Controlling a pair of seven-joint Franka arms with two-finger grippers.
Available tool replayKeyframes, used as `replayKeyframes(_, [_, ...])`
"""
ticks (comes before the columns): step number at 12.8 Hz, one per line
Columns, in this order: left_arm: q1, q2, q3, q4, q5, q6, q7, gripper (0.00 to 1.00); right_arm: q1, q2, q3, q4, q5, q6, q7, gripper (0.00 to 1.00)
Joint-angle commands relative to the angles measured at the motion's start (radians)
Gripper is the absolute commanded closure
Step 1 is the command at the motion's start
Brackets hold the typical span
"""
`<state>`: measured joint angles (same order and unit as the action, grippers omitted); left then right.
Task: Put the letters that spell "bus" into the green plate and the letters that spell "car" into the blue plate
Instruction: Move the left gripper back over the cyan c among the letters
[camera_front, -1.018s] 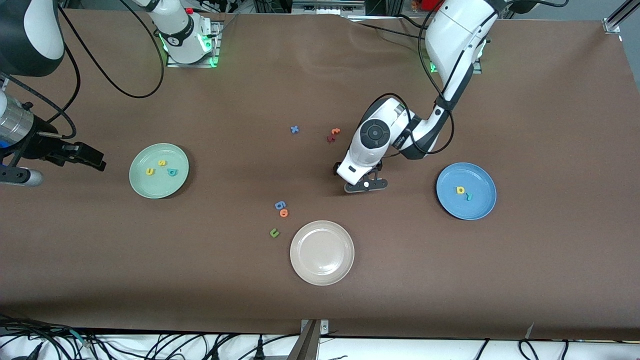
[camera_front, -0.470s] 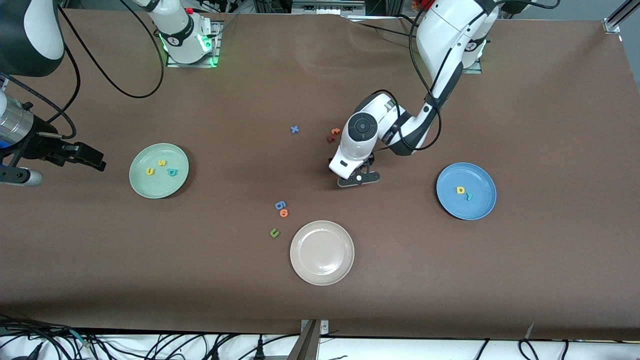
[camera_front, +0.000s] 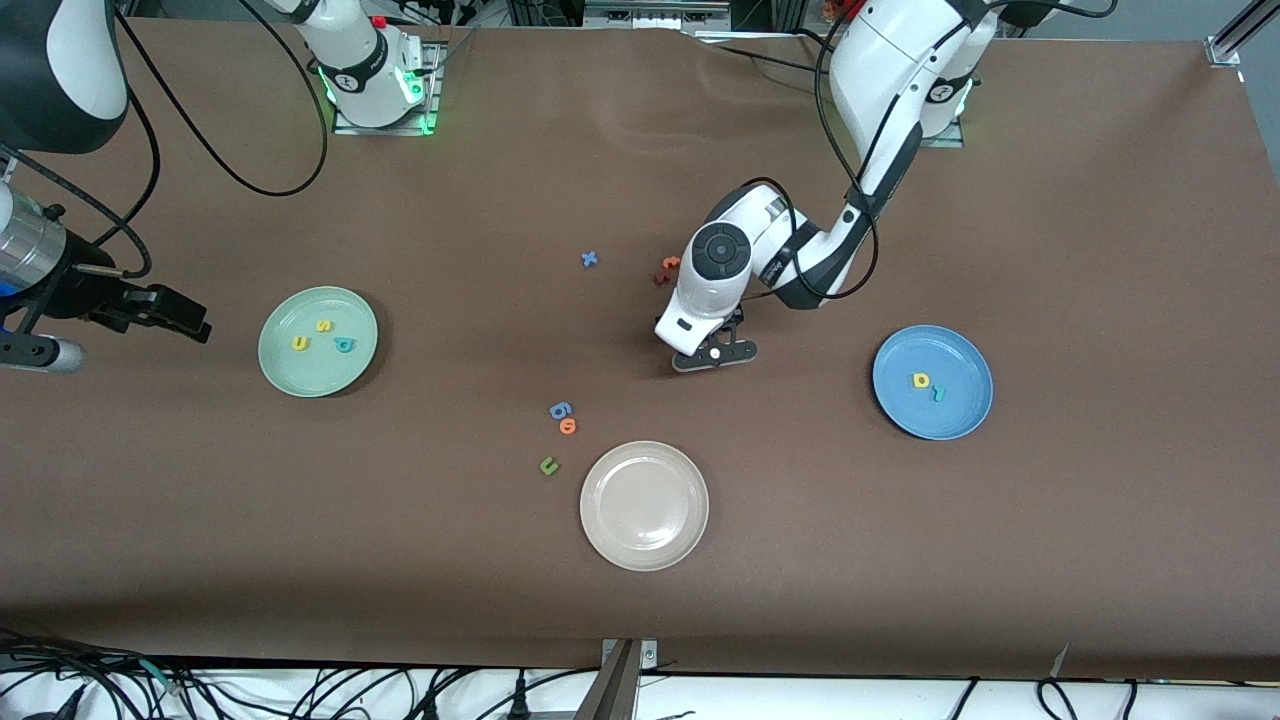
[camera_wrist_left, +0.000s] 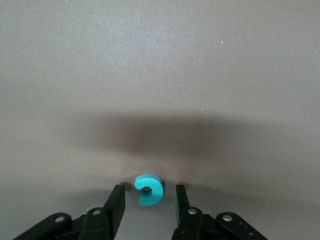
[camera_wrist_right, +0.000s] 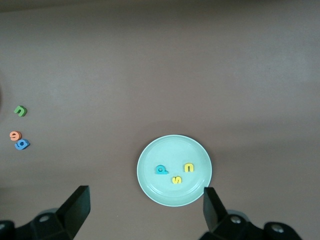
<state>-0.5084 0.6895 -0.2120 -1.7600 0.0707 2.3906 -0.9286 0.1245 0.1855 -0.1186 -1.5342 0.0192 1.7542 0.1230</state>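
A teal "c" (camera_wrist_left: 149, 190) lies flat on the brown table between the fingers of my left gripper (camera_wrist_left: 149, 188), with a gap on each side, so the gripper is open. In the front view that gripper (camera_front: 712, 357) is low at mid-table and hides the "c". The green plate (camera_front: 300, 376) holds a yellow "u" (camera_front: 299, 343), a yellow "s" (camera_front: 323, 326) and a teal "b" (camera_front: 345, 344). The blue plate (camera_front: 955, 418) holds a yellow "a" (camera_front: 920, 380) and a teal "r" (camera_front: 938, 393). My right gripper (camera_front: 185, 320) waits open and empty beside the green plate (camera_wrist_right: 150, 187).
A cream plate (camera_front: 644, 545) sits nearer the front camera at mid-table. Beside it lie a blue "g" (camera_front: 560, 410), an orange letter (camera_front: 568, 426) and an olive "u" (camera_front: 548, 465). A blue "x" (camera_front: 589, 259) and red-orange letters (camera_front: 667, 270) lie close to the left arm's wrist.
My left gripper has shifted a little toward the right arm's end of the table. Its fingers have narrowed around the teal "c". The right arm has not moved.
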Motion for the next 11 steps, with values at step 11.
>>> replayKeyframes(11, [-0.013,0.005,0.011,0.002,0.026,0.007,-0.021,0.70,-0.003,-0.001,0.002,0.009,-0.008,-0.004,0.015,0.00])
